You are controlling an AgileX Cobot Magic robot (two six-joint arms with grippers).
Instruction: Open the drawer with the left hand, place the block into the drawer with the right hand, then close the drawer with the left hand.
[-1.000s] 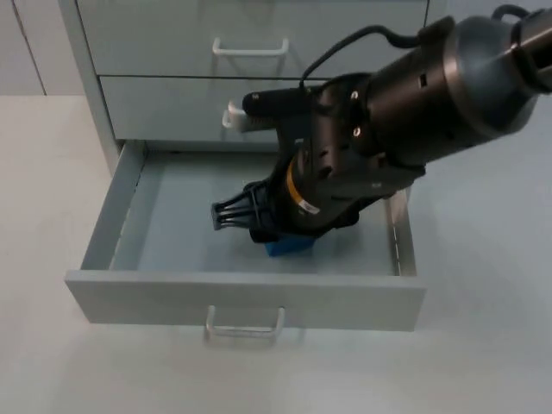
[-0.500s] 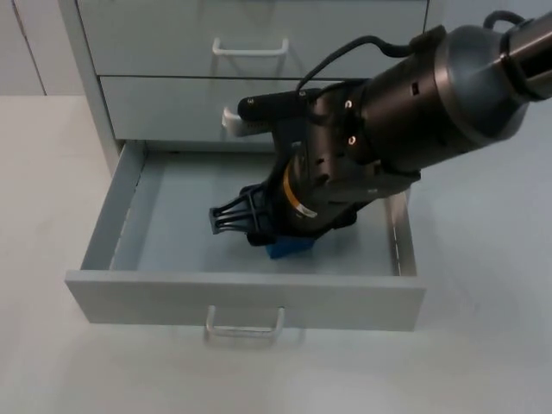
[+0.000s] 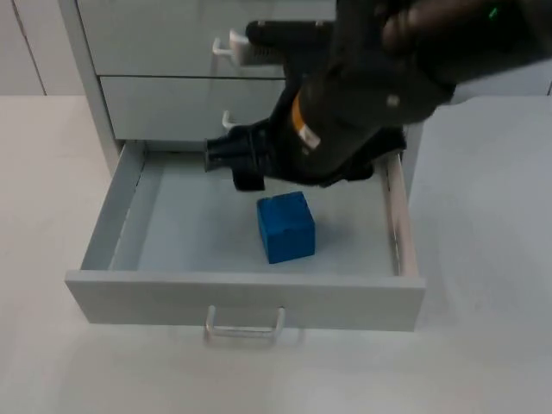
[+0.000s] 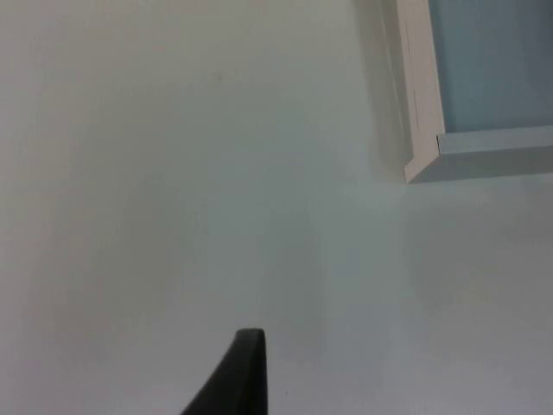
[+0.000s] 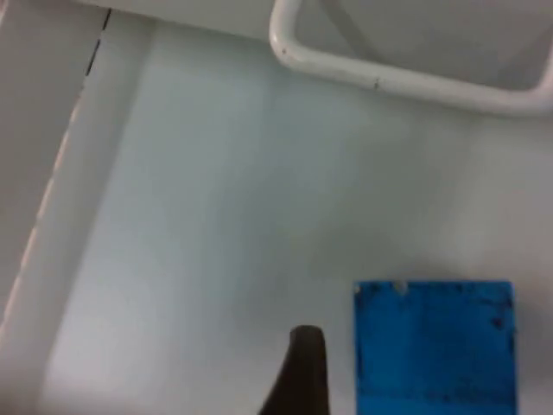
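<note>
A blue block [image 3: 285, 227] lies free on the floor of the open grey drawer [image 3: 246, 297], near its middle. My right gripper [image 3: 231, 164] hangs open above the drawer's back part, apart from the block and up and to its left. In the right wrist view the block [image 5: 435, 346] sits beside a black fingertip [image 5: 301, 372], with a gap between them. My left gripper [image 4: 238, 380] waits over the white table, near a corner of the drawer [image 4: 423, 104].
The cabinet's two upper drawers [image 3: 172, 103] are closed, each with a white handle [image 5: 397, 78]. The open drawer's own handle [image 3: 245, 326] faces the front. White table [image 3: 483, 345] surrounds the cabinet. The right arm's bulk [image 3: 388, 86] hangs over the drawer's back right.
The right gripper has let go of the block and risen up and back out of the drawer. The block now lies uncovered on the drawer floor.
</note>
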